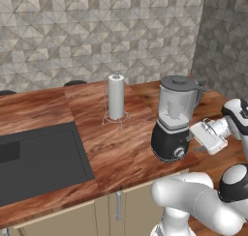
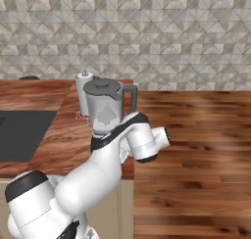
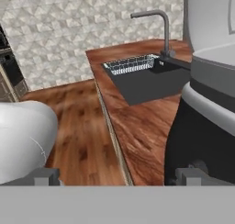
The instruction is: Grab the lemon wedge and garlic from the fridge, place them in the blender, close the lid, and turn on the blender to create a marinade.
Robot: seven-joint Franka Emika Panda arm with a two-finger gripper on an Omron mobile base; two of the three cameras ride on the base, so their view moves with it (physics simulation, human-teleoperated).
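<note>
The blender (image 1: pixel 170 139) stands on the wooden counter near its front edge, with its black base, silver knob (image 1: pixel 180 153) and clear jar (image 1: pixel 175 104). The dark lid (image 1: pixel 180 81) sits on top of the jar. My gripper (image 1: pixel 197 144) is low beside the base's right side, close to the knob. In the hand view the gripper (image 3: pixel 119 177) is open, its fingertips far apart, and one fingertip (image 3: pixel 193 176) is right at the black base (image 3: pixel 202 140). From the right base view, the jar (image 2: pixel 105 108) and lid (image 2: pixel 102 86) rise behind my arm. The lemon wedge, garlic and fridge are out of view.
A white paper-towel roll (image 1: pixel 116 97) on a wire stand is behind and left of the blender. The dark sink (image 1: pixel 38 157) lies at the left, with a faucet (image 3: pixel 160 25) and a wire rack (image 3: pixel 131 64). The counter edge (image 3: pixel 112 136) drops to the wooden floor.
</note>
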